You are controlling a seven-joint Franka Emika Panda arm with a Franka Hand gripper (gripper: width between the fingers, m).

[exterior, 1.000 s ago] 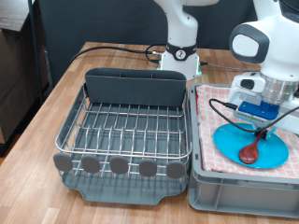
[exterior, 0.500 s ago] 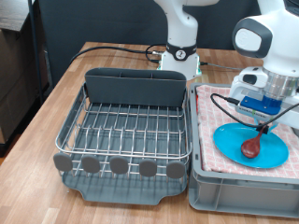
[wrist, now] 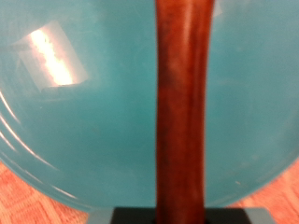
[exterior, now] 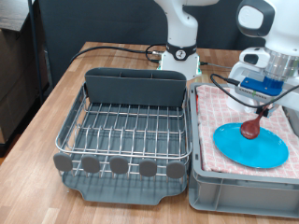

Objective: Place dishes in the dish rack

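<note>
Wooden spoon: dark reddish-brown, bowl end down, now clear of the light-blue plate. One second ago its bowl rested on the plate; half a second ago it was only just above it; it now hangs higher, with visible space beneath. The wrist view shows the spoon's handle running straight out from the hand, with the plate's glossy blue surface behind it.

Hand: closed on the spoon handle, positioned above the plate at the exterior view's right. It has risen since the earlier frames.

Plate: lies flat on the red-and-white checked cloth lining the grey plastic crate. Not moved.

Cup: not identifiable in either view.

Dish rack: silver wire on a dark grey drip tray, tall grey caddy at its far side, standing on the wooden worktop just beside the crate, toward the exterior view's left. No dishes are seen in it.

Assessment: the spoon has been picked up and lifted off the plate; nothing is racked yet, so the task stands at an early stage.
</note>
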